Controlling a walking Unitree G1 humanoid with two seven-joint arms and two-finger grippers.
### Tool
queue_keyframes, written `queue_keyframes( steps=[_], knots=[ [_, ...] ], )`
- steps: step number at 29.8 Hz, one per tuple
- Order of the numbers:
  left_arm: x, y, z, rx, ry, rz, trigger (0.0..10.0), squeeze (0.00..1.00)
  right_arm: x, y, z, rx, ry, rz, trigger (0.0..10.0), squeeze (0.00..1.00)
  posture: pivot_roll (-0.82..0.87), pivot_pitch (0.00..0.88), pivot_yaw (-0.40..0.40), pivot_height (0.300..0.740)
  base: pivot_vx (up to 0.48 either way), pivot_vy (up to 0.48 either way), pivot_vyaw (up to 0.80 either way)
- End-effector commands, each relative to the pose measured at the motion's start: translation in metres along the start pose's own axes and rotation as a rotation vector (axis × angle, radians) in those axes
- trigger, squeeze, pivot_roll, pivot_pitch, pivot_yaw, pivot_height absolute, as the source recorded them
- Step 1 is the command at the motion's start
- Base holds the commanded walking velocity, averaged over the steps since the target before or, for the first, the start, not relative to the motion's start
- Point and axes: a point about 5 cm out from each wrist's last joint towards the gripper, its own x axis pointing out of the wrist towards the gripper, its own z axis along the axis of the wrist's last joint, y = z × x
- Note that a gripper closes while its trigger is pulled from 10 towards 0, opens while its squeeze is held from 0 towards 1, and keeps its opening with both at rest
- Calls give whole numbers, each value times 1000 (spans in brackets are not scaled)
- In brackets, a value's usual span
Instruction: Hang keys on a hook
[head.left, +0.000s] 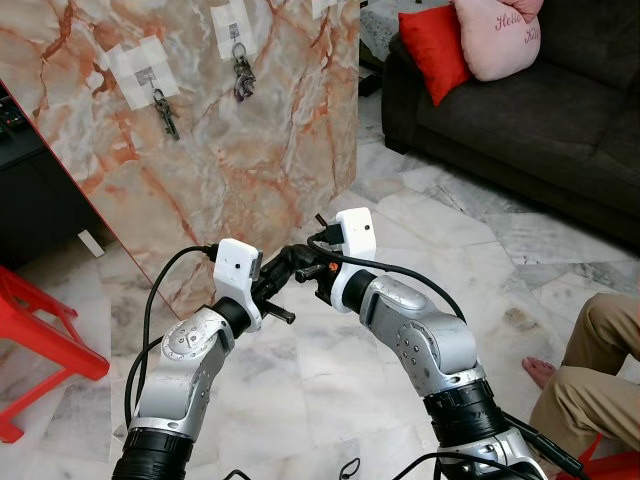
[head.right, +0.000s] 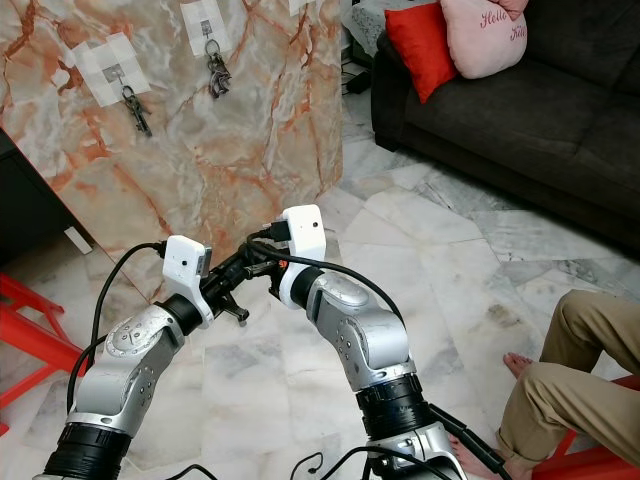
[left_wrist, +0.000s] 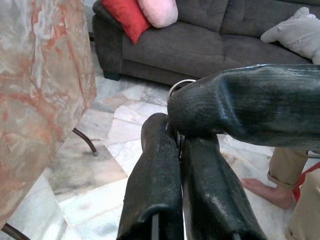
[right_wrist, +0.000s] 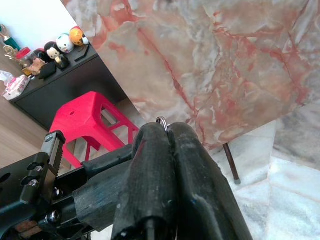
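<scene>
A marble board (head.left: 230, 150) leans ahead with white hook patches on it. Two bunches of keys (head.left: 165, 112) (head.left: 243, 78) hang from hooks there. Below the board, my left gripper (head.left: 285, 275) and right gripper (head.left: 308, 266) meet tip to tip at chest height. In the left wrist view the left gripper (left_wrist: 179, 135) is shut, with a thin metal key ring (left_wrist: 181, 82) showing at its tips and a right finger (left_wrist: 250, 105) lying across them. In the right wrist view the right gripper (right_wrist: 167, 131) is shut with the key ring (right_wrist: 161, 120) poking out at its tips. The keys themselves are hidden.
A red stool (head.left: 30, 330) stands at the left by a black cabinet (head.left: 25, 190). A dark sofa (head.left: 540, 110) with a red cushion (head.left: 435, 45) and a pink cushion (head.left: 495, 35) is at the back right. A person's leg and bare foot (head.left: 590, 350) are at the right.
</scene>
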Motion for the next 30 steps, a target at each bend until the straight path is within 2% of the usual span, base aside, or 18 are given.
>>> queue_keyframes(
  steps=[1, 2, 3, 4, 10, 13, 21, 23, 24, 25, 26, 27, 29, 30],
  knots=[
    [2, 0, 2, 15, -6, -6, 0, 0, 3, 4, 3, -11, -5, 18, 10000, 0, -64, 92, -13, 740, 0, 0, 0],
    [2, 0, 2, 15, -6, -6, 0, 0, 3, 4, 3, -11, -7, 19, 10000, 0, -64, 92, -13, 740, 0, 0, 0],
    [2, 0, 2, 15, -6, -7, 0, 0, 2, 4, 4, -11, -7, 19, 10000, 976, -64, 92, -13, 740, 0, 0, 0],
    [2, 0, 1, 15, -6, -6, 0, 0, 2, 4, 4, -12, -9, 19, 10000, 1000, -64, 91, -14, 740, 0, 0, 0],
    [1, 1, 0, 18, 1, -6, 0, 0, 0, -3, 13, -5, -52, -32, 10000, 1000, -62, 92, -14, 740, 0, 0, 0],
    [1, 1, 0, 22, 7, -7, 0, 0, -4, -8, 27, 9, -123, -62, 10000, 1000, -63, 92, -13, 740, 0, 0, 0],
    [0, 2, -2, 33, 19, -8, 0, 0, -13, -18, 48, 12, -217, -103, 10000, 1000, -61, 92, -12, 740, 0, 0, 0],
    [-1, 3, -3, 38, 28, -5, 0, 0, -20, -27, 58, 15, -262, -146, 10000, 1000, -63, 92, -11, 740, 0, 0, 0],
    [-1, 4, -4, 38, 33, -2, 0, 0, -28, -39, 67, 8, -307, -200, 10000, 1000, -63, 92, -11, 740, 0, 0, 0],
    [-1, 4, -4, 38, 33, -2, 0, 0, -30, -41, 69, 6, -315, -211, 10000, 1000, -63, 92, -11, 740, 0, 0, 0],
    [-1, 4, -4, 38, 34, 0, 0, 0, -35, -48, 72, -4, -335, -245, 10000, 741, -61, 92, -11, 740, 0, 0, 0],
    [-1, 4, -5, 42, 39, 3, 0, 0, -42, -58, 78, -16, -361, -293, 10000, 0, -59, 93, -11, 740, 0, 0, 0],
    [-2, 5, -6, 49, 50, 9, 0, 0, -53, -71, 83, -17, -390, -361, 10000, 0, -60, 93, -10, 740, 0, 0, 0],
    [-2, 6, -7, 48, 52, 11, 0, 0, -61, -84, 84, -21, -396, -422, 10000, 0, -63, 94, -10, 740, 0, 0, 0]
  ],
)
